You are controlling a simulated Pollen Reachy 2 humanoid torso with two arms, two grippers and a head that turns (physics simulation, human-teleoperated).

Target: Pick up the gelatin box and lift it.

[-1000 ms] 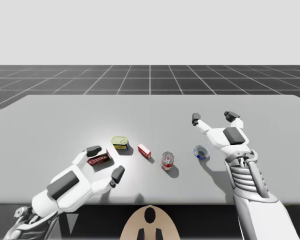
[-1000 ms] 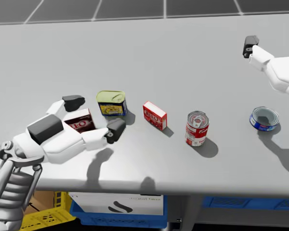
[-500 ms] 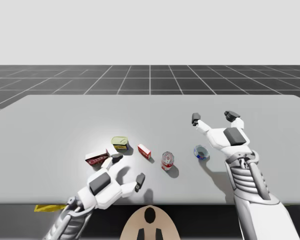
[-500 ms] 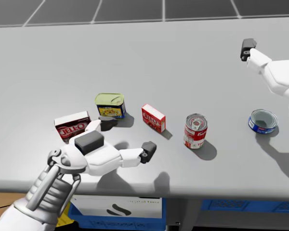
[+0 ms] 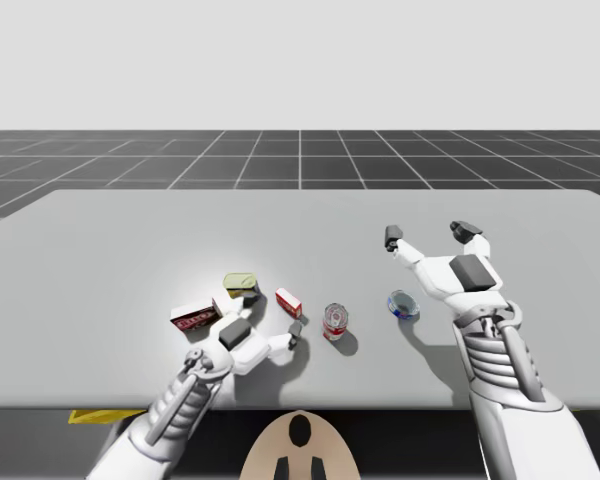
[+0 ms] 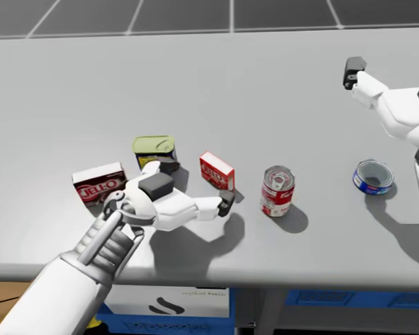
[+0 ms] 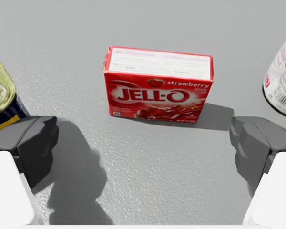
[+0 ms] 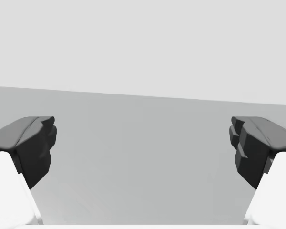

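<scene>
Since half a second back my left arm swung right, away from the dark red box (image 6: 98, 185), so my left pincer (image 7: 145, 145) faced the red gelatin box (image 7: 158, 86) standing on the surface (image 6: 265, 84). It was spread wide, with the box just ahead and untouched. My right pincer (image 8: 143, 143) gaped too, holding nothing.

Bright light from above-left — soft shadows, pale glare on table (image 5: 110, 250).

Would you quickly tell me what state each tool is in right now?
Left tool: open, holding nothing; the red gelatin box stands ahead of it, untouched.
Right tool: open, holding nothing.
</scene>
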